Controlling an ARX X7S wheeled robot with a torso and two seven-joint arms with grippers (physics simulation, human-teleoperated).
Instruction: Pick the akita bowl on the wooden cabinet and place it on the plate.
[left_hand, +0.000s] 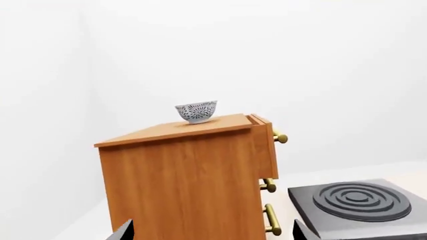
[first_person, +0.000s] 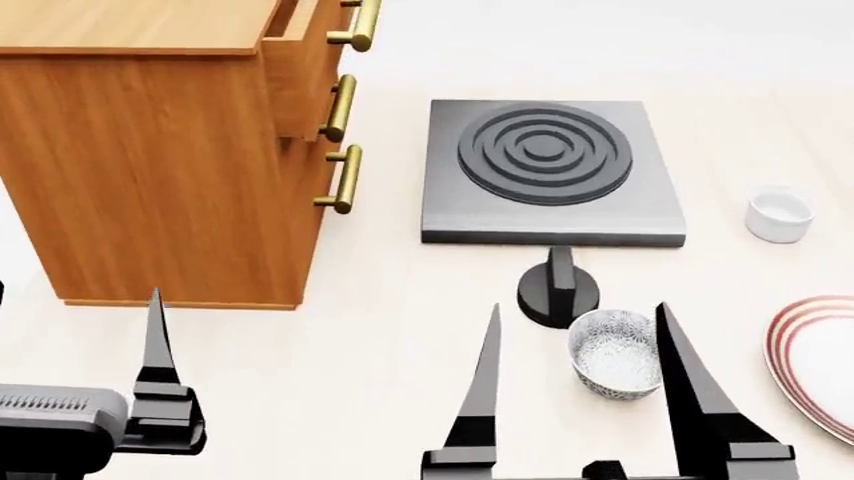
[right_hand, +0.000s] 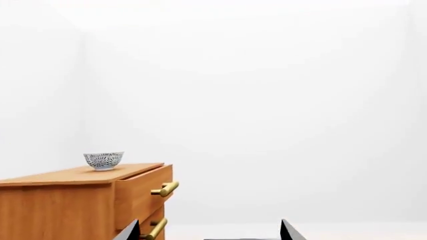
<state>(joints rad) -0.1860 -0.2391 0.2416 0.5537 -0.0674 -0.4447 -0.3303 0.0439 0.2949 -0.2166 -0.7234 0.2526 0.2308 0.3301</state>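
Observation:
The akita bowl (left_hand: 197, 111), small and white with a dark pattern, stands upright on top of the wooden cabinet (left_hand: 187, 185). The right wrist view shows the bowl (right_hand: 103, 160) near the back of the cabinet top (right_hand: 73, 176). In the head view the cabinet (first_person: 160, 170) fills the upper left and the bowl is out of frame. The plate (first_person: 817, 362), white with red rings, lies at the right edge of the table. My left gripper (left_hand: 212, 235) is open in front of the cabinet's side, well below the bowl. My right gripper (first_person: 578, 315) is open and holds nothing, low over the table.
A grey square stove (first_person: 550, 170) with a ringed burner sits right of the cabinet, with a black knob (first_person: 558, 290) in front. A second patterned bowl (first_person: 617, 352) stands on the table beyond my right fingers. A small white cup (first_person: 778, 215) is at far right. The cabinet's top drawer (first_person: 310, 50) juts out slightly.

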